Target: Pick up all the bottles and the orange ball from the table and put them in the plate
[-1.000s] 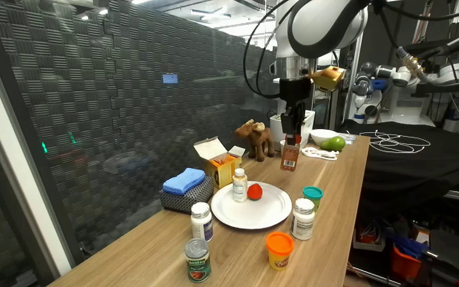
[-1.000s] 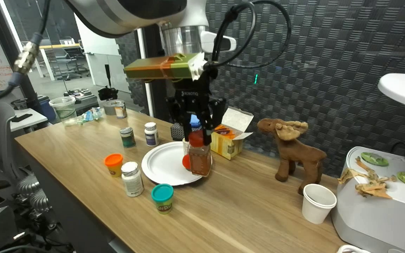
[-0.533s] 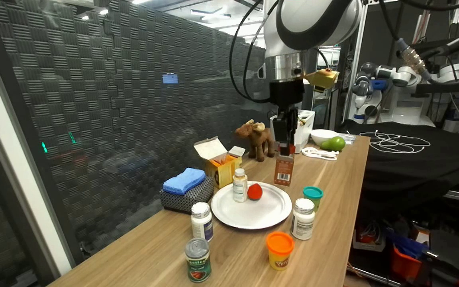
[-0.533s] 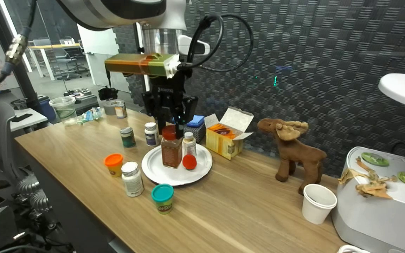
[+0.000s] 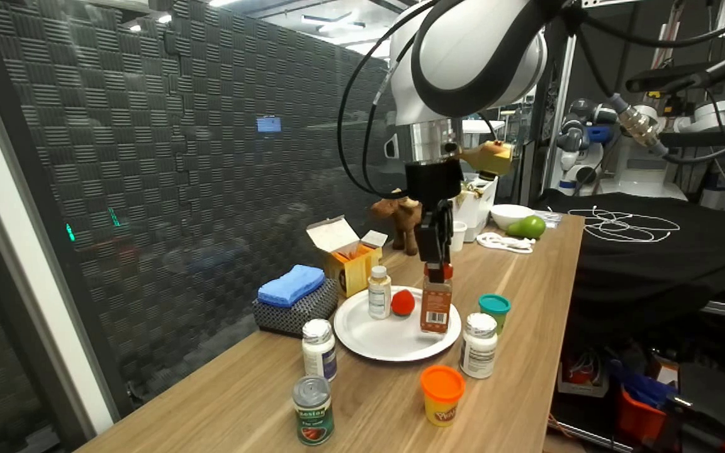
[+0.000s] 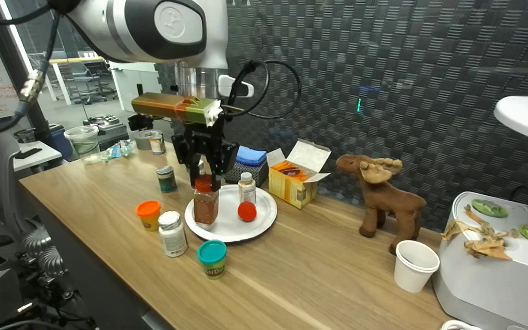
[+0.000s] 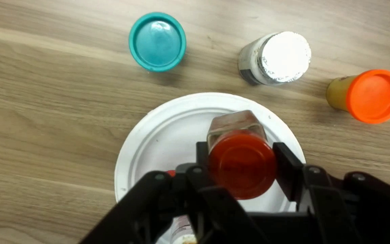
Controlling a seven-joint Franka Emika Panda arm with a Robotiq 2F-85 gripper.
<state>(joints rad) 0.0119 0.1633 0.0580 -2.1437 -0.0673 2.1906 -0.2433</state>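
Observation:
My gripper [image 7: 242, 159] is shut on the red-capped bottle [image 6: 206, 208], with one finger on each side of its cap. The bottle hangs roughly upright over the white plate [image 5: 394, 349], near its rim; whether its base touches the plate I cannot tell. A white-capped bottle [image 5: 379, 296] stands on the plate, and beside it lies the orange ball [image 6: 247, 211], which looks red. Off the plate, on the table [image 6: 300, 275], stand a foil-topped white bottle [image 5: 479, 349] and another white bottle [image 5: 318, 352] with a purple label.
Around the plate stand a teal-lidded tub [image 7: 157, 41], an orange-lidded tub [image 5: 442, 393] and a green can [image 5: 312, 412]. Behind it are a yellow carton [image 5: 353, 274], a blue cloth [image 5: 291, 285] on a dark box, and a toy moose [image 6: 378, 192]. White cups [image 6: 415, 266] stand farther off.
The gripper and the red-capped bottle have moved from beyond the plate to over it and come down. The objects on the plate and table have stayed put.

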